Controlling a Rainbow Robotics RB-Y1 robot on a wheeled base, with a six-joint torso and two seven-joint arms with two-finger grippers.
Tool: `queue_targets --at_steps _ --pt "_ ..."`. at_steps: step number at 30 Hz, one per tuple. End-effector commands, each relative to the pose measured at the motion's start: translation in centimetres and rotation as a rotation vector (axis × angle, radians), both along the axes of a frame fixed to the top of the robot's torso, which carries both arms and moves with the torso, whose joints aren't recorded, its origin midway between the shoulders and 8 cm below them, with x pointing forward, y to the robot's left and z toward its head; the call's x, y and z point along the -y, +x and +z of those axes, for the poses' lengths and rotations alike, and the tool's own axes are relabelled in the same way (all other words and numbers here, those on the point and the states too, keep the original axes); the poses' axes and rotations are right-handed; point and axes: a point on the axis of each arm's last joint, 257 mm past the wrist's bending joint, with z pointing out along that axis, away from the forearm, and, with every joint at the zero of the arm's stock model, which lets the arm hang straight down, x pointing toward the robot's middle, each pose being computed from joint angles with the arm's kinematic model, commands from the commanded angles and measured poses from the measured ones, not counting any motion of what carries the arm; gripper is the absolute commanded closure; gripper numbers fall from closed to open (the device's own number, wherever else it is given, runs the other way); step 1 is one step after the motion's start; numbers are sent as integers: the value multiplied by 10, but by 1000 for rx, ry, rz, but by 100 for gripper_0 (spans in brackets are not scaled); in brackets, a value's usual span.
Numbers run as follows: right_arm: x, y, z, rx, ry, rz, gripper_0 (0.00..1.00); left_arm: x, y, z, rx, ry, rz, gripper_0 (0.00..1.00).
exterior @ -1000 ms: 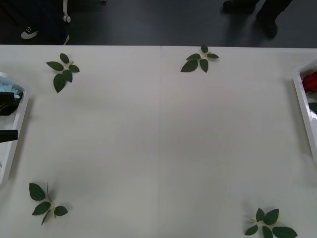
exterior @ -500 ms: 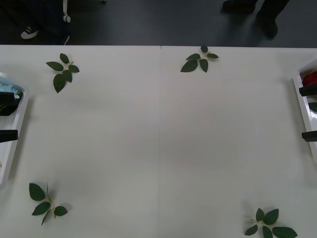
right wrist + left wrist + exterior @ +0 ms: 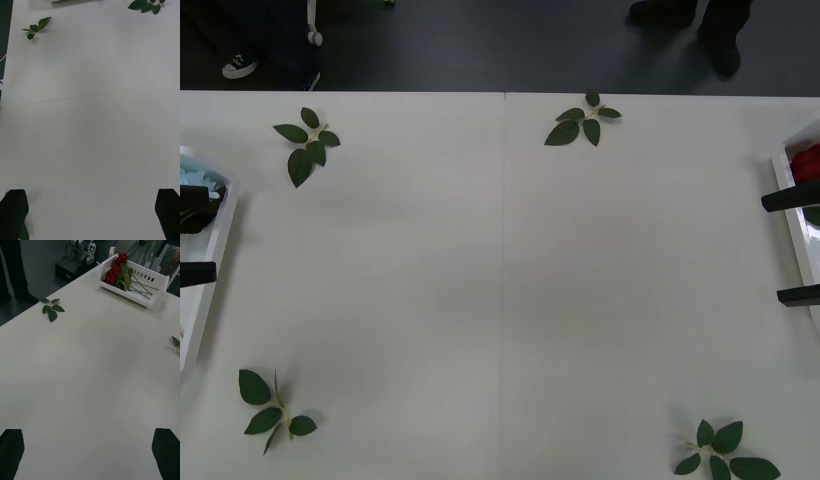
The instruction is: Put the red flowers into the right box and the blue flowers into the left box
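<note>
The red flowers (image 3: 807, 160) show from the front as a red patch inside the right box (image 3: 784, 200) at the table's right edge, and a bit of the blue flowers (image 3: 198, 178) lies in the left box (image 3: 218, 250) at the left edge. We see the right gripper (image 3: 792, 246) over the right box with its two black fingers (image 3: 790, 197) spread apart, and the left gripper (image 3: 192, 244) over the left box, likewise spread. The white table (image 3: 500, 300) carries four loose leaf sprigs: far left (image 3: 306, 142), far middle (image 3: 580, 120), near left (image 3: 270, 410) and near right (image 3: 725, 455). Beyond the far edge is dark floor with a person's shoes.

In the right wrist view we see bare table with a faint seam, black fingers (image 3: 168, 212) wide apart, and two sprigs (image 3: 36, 27) at the distant edge.

In the left wrist view the roses lie together in the right box across the table, blooms toward its far end, stems along it. The box wall has slots. We read no writing anywhere. The fingers stand apart.
</note>
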Motion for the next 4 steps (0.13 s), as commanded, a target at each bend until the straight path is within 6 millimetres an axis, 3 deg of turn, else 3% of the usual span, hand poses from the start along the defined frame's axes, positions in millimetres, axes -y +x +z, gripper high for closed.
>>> queue_targets --at_steps 1,4 --pt "-1 1 10 52 -16 26 0 -6 5 16 70 34 -2 0" --pt "-1 1 10 52 -16 26 0 -6 5 16 70 34 -2 0"
